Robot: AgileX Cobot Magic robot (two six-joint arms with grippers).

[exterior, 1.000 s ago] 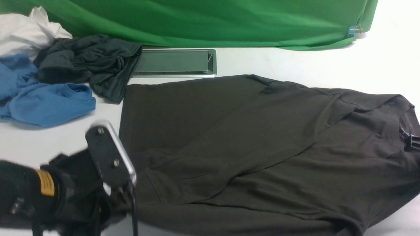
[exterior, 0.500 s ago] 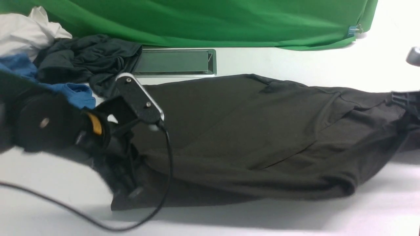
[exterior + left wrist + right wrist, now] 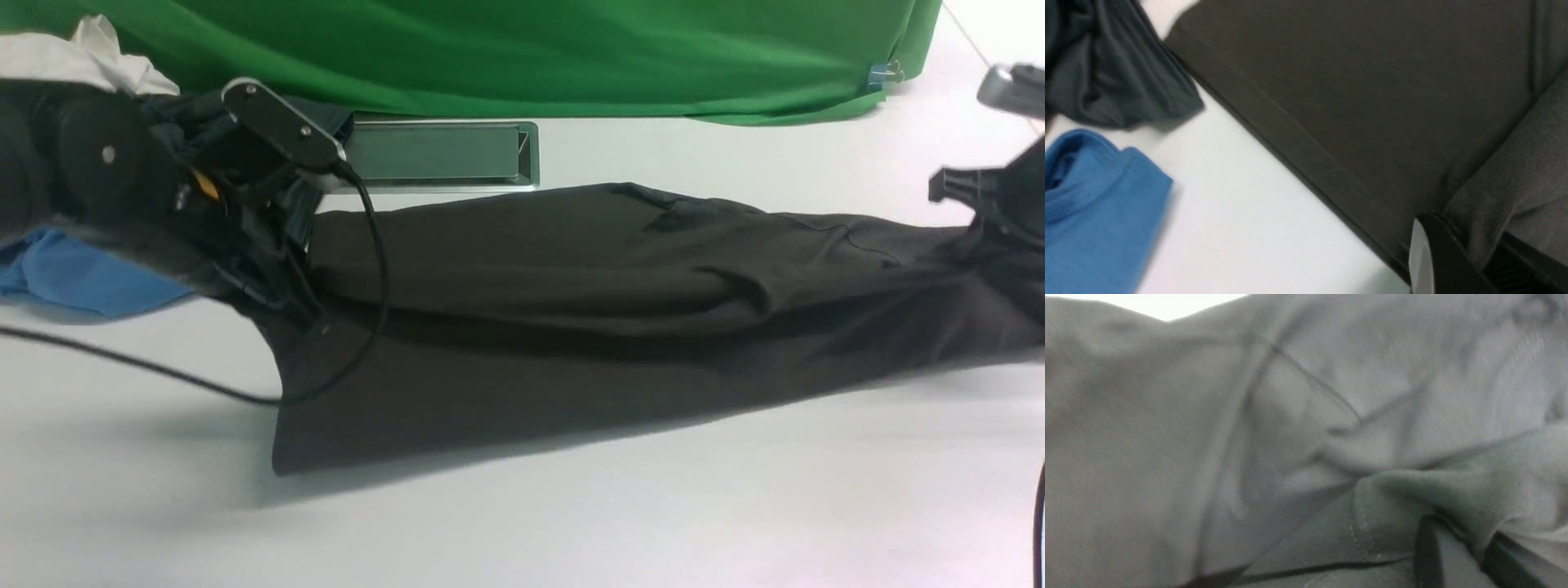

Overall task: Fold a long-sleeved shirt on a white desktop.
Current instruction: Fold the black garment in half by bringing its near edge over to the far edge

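The dark brownish-grey long-sleeved shirt (image 3: pixel 571 310) lies stretched left to right across the white desktop (image 3: pixel 571 523). Its near part is lifted off the top and folded toward the far side, and one corner hangs down at the near left. My left gripper (image 3: pixel 273 278) is shut on the shirt's left end; in the left wrist view a ribbed fold is pinched in that gripper (image 3: pixel 1470 241). My right gripper (image 3: pixel 984 220) is shut on the right end at the frame edge. In the right wrist view, bunched fabric sits clamped in it (image 3: pixel 1461 535).
A blue garment (image 3: pixel 73 278) and a charcoal garment (image 3: pixel 1106 69) lie at the far left, close to my left arm, with white cloth (image 3: pixel 82 57) behind. A metal hatch (image 3: pixel 441 155) sits before the green backdrop (image 3: pixel 531 49). A black cable (image 3: pixel 163 376) trails over the desktop.
Both grippers have moved away from me, carrying the shirt's near edge toward its far edge. The flat shirt has become a long raised fold.
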